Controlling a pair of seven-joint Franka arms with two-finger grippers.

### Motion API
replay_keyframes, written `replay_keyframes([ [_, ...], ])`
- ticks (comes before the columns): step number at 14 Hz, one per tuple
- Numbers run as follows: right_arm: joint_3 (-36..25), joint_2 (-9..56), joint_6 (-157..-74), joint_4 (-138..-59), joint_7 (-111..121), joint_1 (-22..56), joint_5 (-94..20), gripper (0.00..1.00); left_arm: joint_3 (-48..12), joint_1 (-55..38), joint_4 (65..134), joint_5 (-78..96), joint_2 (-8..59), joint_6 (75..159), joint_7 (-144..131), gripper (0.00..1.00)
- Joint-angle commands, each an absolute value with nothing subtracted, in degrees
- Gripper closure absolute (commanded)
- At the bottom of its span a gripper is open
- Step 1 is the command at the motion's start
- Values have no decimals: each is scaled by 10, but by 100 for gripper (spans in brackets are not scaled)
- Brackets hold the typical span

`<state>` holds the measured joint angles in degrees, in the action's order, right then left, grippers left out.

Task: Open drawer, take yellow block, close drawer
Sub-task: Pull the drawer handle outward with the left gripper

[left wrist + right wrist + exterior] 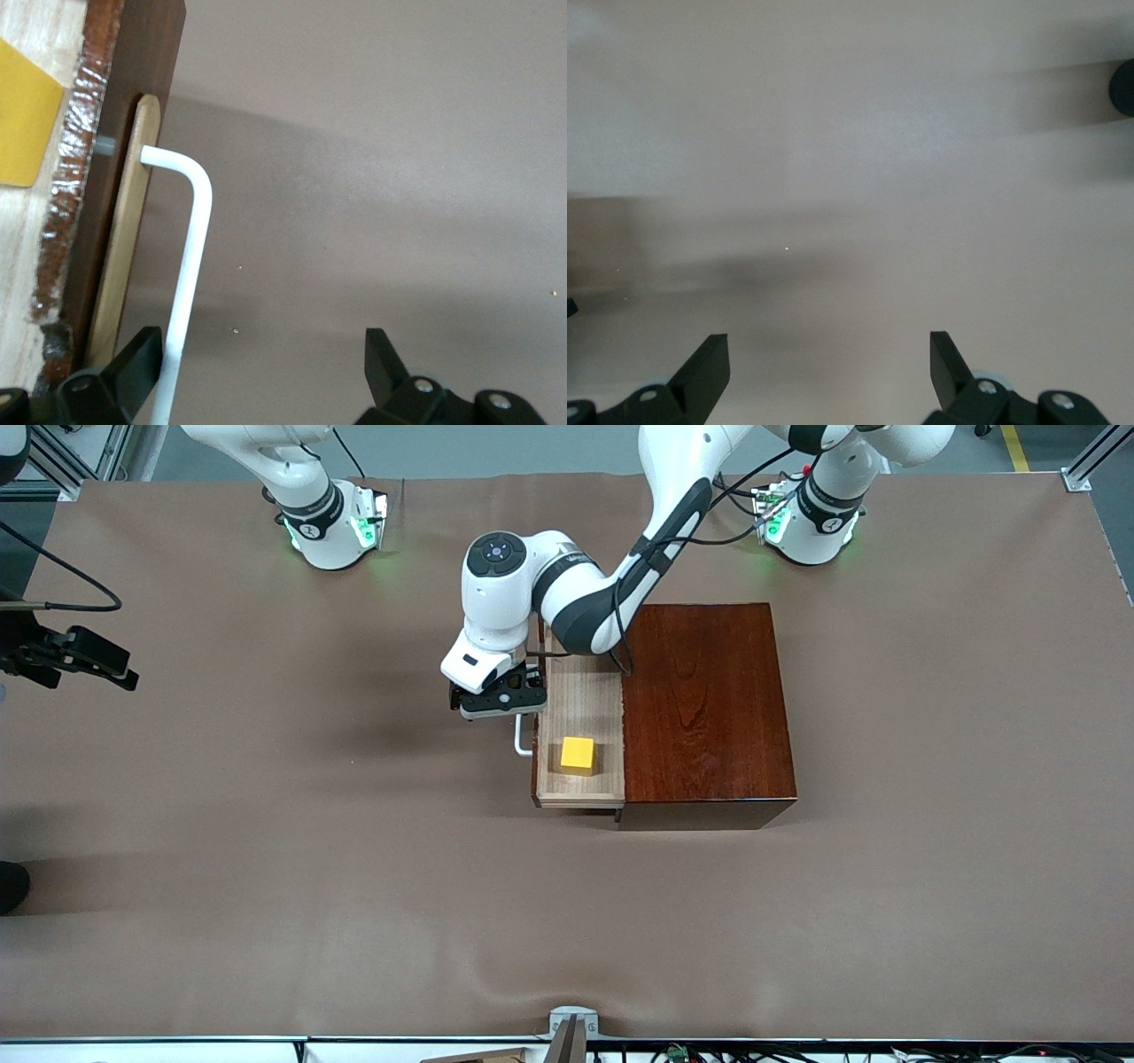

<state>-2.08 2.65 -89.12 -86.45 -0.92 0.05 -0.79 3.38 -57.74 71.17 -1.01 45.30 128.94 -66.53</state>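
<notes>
The drawer point(585, 700) of the dark reddish-brown box point(704, 708) stands pulled out toward the right arm's end, showing its light wood inside. The yellow block point(578, 755) lies in the drawer, at its end nearer the front camera. My left gripper point(498, 707) is open at the white handle point(521, 740). In the left wrist view the handle bar point(190, 257) runs between my open fingers point(133, 363), close to one, with nothing gripped by the left gripper point(261, 372). The block's corner point(22, 124) shows there too. My right gripper point(106, 664) waits open at the right arm's end of the table point(828, 372).
The brown table cover point(354, 868) lies bare around the box. The right wrist view shows only table cover point(850, 177) and a dark round thing point(1123, 87) at its edge.
</notes>
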Motion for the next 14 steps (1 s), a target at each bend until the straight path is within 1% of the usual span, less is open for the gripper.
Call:
replay_keyframes([
  [1, -14, 20, -890, -869, -8, -8, -14, 0, 35, -591, 702, -7, 435, 1262, -678, 0],
  [7, -14, 20, -889, -869, -8, -8, -14, 0, 35, -592, 702, -9, 422, 1232, -678, 0],
  [11, -14, 20, -891, -868, -8, -8, -14, 0, 40, -581, 702, -8, 368, 1196, -676, 0],
  [14, -14, 20, -893, -867, -8, -10, -14, 0, 51, -553, 704, -9, 329, 1155, -672, 0],
])
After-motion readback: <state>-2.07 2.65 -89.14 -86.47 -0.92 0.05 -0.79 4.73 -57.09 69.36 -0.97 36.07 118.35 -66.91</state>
